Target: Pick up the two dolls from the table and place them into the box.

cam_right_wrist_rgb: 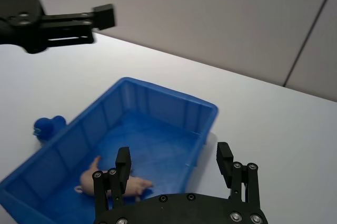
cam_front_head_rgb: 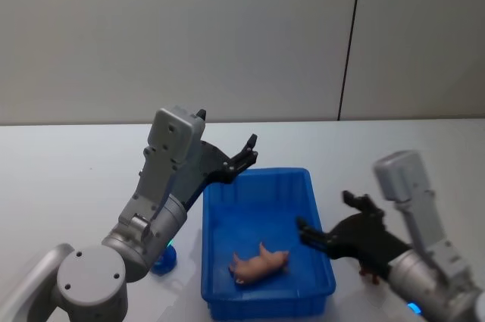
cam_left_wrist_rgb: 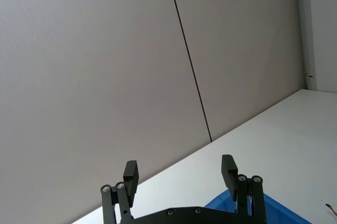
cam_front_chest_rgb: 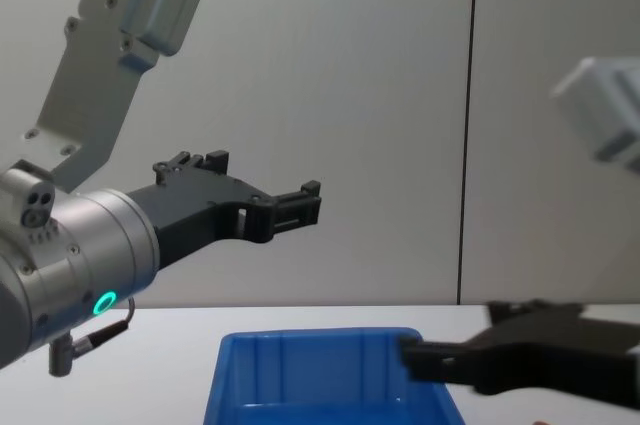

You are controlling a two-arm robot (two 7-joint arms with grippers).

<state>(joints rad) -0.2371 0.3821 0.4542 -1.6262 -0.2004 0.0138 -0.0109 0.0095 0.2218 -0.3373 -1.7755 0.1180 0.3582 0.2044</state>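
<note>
A pale pink doll [cam_front_head_rgb: 260, 265] lies on its side on the floor of the blue box [cam_front_head_rgb: 258, 173], near the front; the right wrist view shows the doll [cam_right_wrist_rgb: 131, 184] in the box [cam_right_wrist_rgb: 163, 91] too. A small brown bit of the other doll [cam_front_head_rgb: 371, 272] peeks out on the table [cam_front_head_rgb: 76, 178] right of the box, under my right arm. My right gripper [cam_front_head_rgb: 324, 212] hangs open and empty over the box's right rim [cam_right_wrist_rgb: 174, 161]. Raised above the box's far left corner, my left gripper [cam_front_head_rgb: 246, 152] is open and empty [cam_left_wrist_rgb: 179, 171].
A small blue object [cam_front_head_rgb: 163, 261] sits on the table just left of the box, below my left arm, and shows in the right wrist view [cam_right_wrist_rgb: 48, 127]. A grey wall runs along the table's far edge.
</note>
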